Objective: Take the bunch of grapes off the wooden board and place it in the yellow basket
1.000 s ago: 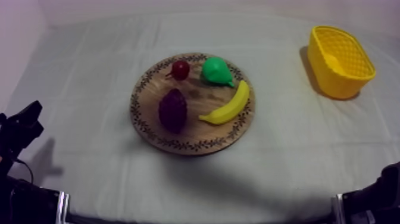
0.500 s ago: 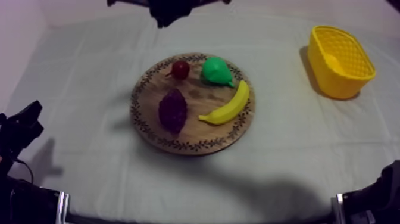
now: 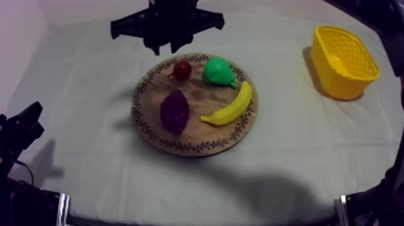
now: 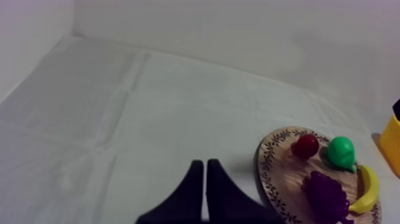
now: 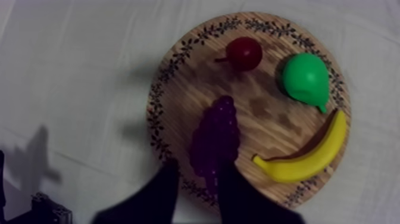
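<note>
The dark purple bunch of grapes (image 3: 175,111) (image 5: 215,142) (image 4: 326,196) lies on the left half of the round wooden board (image 3: 195,135) (image 5: 178,89) (image 4: 275,173). With it are a small red fruit (image 3: 182,70), a green pear (image 3: 217,71) and a banana (image 3: 231,106). My right gripper (image 3: 167,47) (image 5: 199,187) hangs high over the board's far edge, open, its fingers (image 5: 162,193) framing the near end of the grapes from above. My left gripper (image 3: 29,119) (image 4: 205,173) rests shut at the table's left side. The yellow basket (image 3: 344,60) stands at the far right.
The basket's edge (image 4: 393,143) shows beyond the board in the left wrist view. My right arm's shadow falls on the cloth (image 3: 270,198) in front of the board. Bare cloth lies between the board and the basket.
My right arm has come in from the far edge and moved down toward the board's far rim. Its shadow on the front cloth has grown. The left arm and the fruit have not moved.
</note>
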`<action>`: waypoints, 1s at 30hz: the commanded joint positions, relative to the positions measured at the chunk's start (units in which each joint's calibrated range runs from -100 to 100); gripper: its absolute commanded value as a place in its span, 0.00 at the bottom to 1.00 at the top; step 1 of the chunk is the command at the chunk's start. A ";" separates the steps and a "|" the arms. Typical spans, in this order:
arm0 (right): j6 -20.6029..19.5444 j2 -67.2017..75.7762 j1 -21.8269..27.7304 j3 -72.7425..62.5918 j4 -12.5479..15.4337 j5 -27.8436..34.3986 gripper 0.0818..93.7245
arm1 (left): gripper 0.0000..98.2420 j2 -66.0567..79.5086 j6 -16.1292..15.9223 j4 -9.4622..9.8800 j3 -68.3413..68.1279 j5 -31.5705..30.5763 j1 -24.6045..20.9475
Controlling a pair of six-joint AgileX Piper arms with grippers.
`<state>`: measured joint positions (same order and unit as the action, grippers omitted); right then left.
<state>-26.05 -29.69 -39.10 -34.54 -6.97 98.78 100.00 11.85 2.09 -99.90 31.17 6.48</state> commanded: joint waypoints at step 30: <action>3.80 -8.41 1.61 12.03 8.06 -10.89 0.97 | 0.00 0.00 -0.01 0.04 0.02 -0.05 0.00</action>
<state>-22.44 -37.69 -37.54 -23.20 0.75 89.56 100.00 11.85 2.09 -99.90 31.17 6.48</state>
